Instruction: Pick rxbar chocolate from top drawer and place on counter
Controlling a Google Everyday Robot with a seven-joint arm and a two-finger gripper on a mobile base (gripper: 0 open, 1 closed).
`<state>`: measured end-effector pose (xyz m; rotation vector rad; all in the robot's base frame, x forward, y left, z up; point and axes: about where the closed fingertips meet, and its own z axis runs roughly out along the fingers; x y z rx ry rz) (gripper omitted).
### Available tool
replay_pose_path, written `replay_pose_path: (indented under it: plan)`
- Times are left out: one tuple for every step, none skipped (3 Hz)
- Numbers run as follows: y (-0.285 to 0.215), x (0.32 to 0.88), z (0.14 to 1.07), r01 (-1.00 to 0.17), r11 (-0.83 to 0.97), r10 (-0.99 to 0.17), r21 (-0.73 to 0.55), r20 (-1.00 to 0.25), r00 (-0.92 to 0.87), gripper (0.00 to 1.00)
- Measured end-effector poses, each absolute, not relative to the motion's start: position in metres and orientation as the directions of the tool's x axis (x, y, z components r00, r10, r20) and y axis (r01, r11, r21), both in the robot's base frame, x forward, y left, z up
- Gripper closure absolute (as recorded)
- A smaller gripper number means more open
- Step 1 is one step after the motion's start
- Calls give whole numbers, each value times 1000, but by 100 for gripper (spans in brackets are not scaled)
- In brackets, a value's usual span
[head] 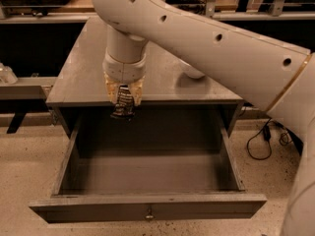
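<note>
camera view, sole view on record. the cream-coloured jointed arm (221,48) reaches in from the right and turns down at the wrist. its two-finger gripper (123,101) hangs at the front edge of the flat, dull grey metal counter (78,80), above the rear of the wide, shallow grey metal top drawer (197,204).

gripper state: clenched, grasping the small flat black wrapped rxbar chocolate (123,112) by its upper end. the bar hangs directly below the fingers, long axis roughly upright, lower end free and touching nothing. it is out of the drawer and not yet on the counter.

the drawer stands fully open; its floor shows no other item. the small central knob (149,214) is visible on the front panel.

a round white bowl (193,72) sits on the counter to the right of the wrist, partly hidden by the arm.

deciding relation: the counter surface lies behind the gripper, away from the camera, and the bar's lower end shows below the counter's front edge line. judgement: the bar likely needs more height before travel rearward, or its hanging end may catch that edge. open counter lies left of the bowl.
</note>
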<state>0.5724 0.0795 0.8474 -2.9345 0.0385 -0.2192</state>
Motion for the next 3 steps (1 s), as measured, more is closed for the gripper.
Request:
replay_pose_path:
  plan:
    - [57,612,844,-148,-966,-174,-210,114,978,100]
    - [37,647,836,-308,-924,-335,-225,92,938,100]
    - [28,669,831,-415,-876,-450,-247,105,887,82]
